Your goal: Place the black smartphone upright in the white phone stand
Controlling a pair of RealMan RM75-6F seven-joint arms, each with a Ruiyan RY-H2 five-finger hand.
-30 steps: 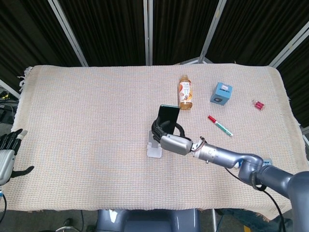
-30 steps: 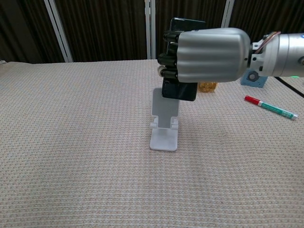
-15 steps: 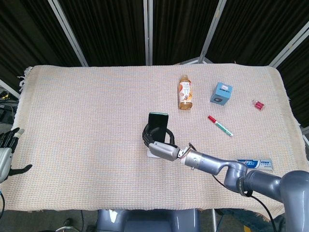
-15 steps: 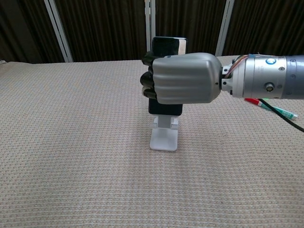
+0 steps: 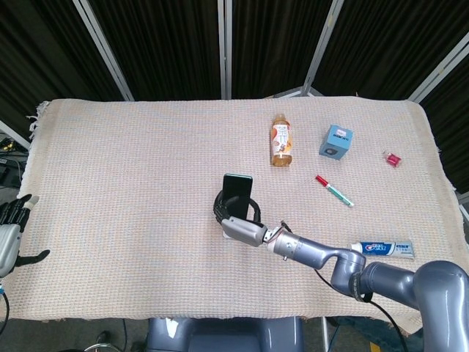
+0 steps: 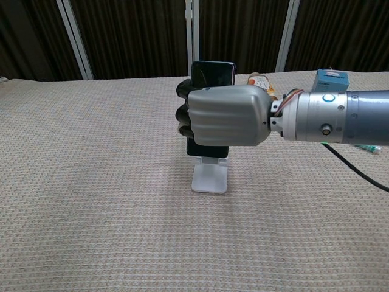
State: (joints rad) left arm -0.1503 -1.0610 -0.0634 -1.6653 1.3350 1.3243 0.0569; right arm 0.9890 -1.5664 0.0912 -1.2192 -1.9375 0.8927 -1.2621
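Lowered since the earlier frame, the right hand [image 6: 226,123] is now clamped around the black smartphone [image 6: 211,75], which is held upright so its bottom edge meets the white phone stand [image 6: 209,177]; seating cannot be confirmed. Left hand [image 5: 10,231] is idle, fingers apart.

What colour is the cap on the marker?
Red, on the marker; the head view shows it best.

text: none legible | bottle [image 5: 281,139], box [image 5: 335,141], tube [image 5: 384,249] labels too small
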